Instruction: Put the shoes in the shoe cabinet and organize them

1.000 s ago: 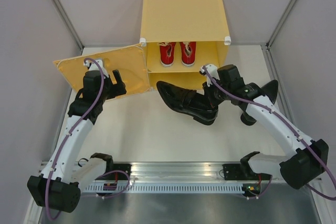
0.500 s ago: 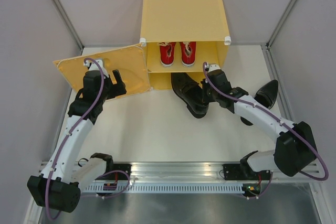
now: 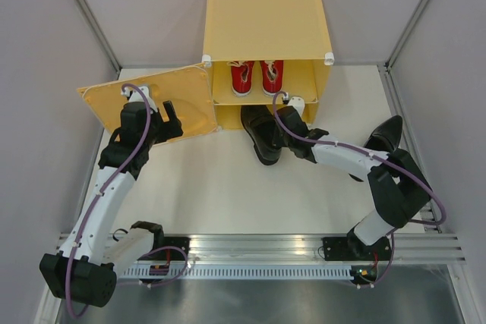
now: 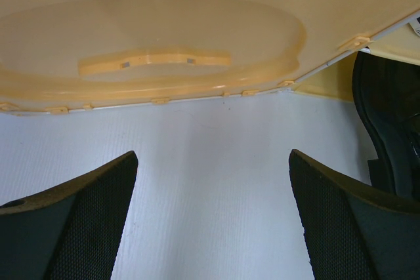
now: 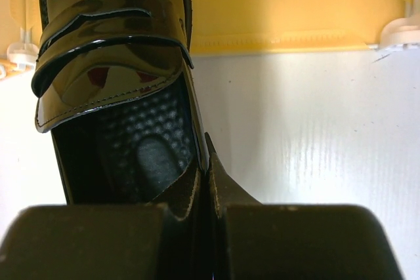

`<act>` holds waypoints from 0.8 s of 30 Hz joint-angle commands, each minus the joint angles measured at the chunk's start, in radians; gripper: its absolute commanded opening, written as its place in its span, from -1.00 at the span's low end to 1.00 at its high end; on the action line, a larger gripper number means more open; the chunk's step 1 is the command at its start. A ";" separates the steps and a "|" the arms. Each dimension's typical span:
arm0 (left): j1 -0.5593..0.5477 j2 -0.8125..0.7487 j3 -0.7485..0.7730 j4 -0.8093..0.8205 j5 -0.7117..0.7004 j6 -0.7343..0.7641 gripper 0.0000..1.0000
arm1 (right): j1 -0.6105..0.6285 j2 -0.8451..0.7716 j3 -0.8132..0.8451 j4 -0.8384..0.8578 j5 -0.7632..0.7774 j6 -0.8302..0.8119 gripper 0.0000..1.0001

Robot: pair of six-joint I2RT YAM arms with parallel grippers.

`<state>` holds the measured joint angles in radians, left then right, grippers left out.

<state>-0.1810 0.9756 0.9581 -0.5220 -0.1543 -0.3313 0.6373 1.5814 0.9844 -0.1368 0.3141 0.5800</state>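
Note:
The yellow-orange shoe cabinet [image 3: 266, 20] stands at the back with its door [image 3: 144, 100] swung open to the left. Two red sneakers [image 3: 256, 77] sit on its inner shelf. My right gripper [image 3: 282, 128] is shut on the side wall of a glossy black dress shoe [image 3: 258, 130], whose toe reaches into the lower compartment; the shoe fills the left of the right wrist view [image 5: 111, 50]. The second black dress shoe [image 3: 380, 138] lies at the right, behind my right arm. My left gripper [image 3: 168, 115] is open and empty in front of the door [image 4: 151, 44].
Grey walls close in the white table [image 3: 228, 195] on the left, back and right. The open door stands over the table's back left. A metal rail [image 3: 250, 252] with the arm bases runs along the near edge.
My right gripper has carried the black dress shoe left and toward the cabinet, turning its toe into the lower compartment. The left arm has not moved.

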 commanded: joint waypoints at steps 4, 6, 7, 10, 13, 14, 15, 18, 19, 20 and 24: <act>0.002 0.003 -0.007 0.013 0.001 0.012 0.97 | 0.036 0.048 0.105 0.226 0.146 0.119 -0.99; 0.002 0.003 -0.007 0.013 0.001 0.012 0.97 | 0.042 0.080 0.126 0.243 0.166 0.132 -0.99; 0.002 0.003 -0.007 0.013 0.001 0.012 0.97 | 0.048 0.092 0.138 0.243 0.175 0.138 -0.99; 0.002 0.005 -0.007 0.014 0.001 0.012 0.97 | 0.055 0.146 0.181 0.243 0.201 0.144 -0.99; 0.002 0.005 -0.007 0.014 0.001 0.011 0.97 | 0.061 0.193 0.224 0.240 0.223 0.142 -0.99; 0.002 0.005 -0.007 0.013 0.001 0.011 0.97 | 0.059 0.212 0.238 0.238 0.232 0.147 -0.99; 0.002 0.005 -0.007 0.013 0.004 0.011 0.97 | 0.061 0.219 0.246 0.238 0.241 0.150 -0.99; 0.002 0.005 -0.007 0.013 0.005 0.011 0.97 | 0.061 0.246 0.263 0.247 0.266 0.156 -0.99; 0.002 0.005 -0.007 0.013 0.006 0.012 0.97 | 0.061 0.252 0.269 0.249 0.270 0.156 -0.94; 0.002 0.005 -0.007 0.014 0.004 0.011 0.97 | 0.061 0.265 0.278 0.250 0.272 0.155 -0.90; 0.002 0.005 -0.007 0.013 0.006 0.011 0.97 | 0.061 0.287 0.289 0.250 0.266 0.162 -0.55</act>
<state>-0.1810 0.9756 0.9581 -0.5220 -0.1539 -0.3313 0.6922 1.8744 1.2045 -0.0090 0.5312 0.7059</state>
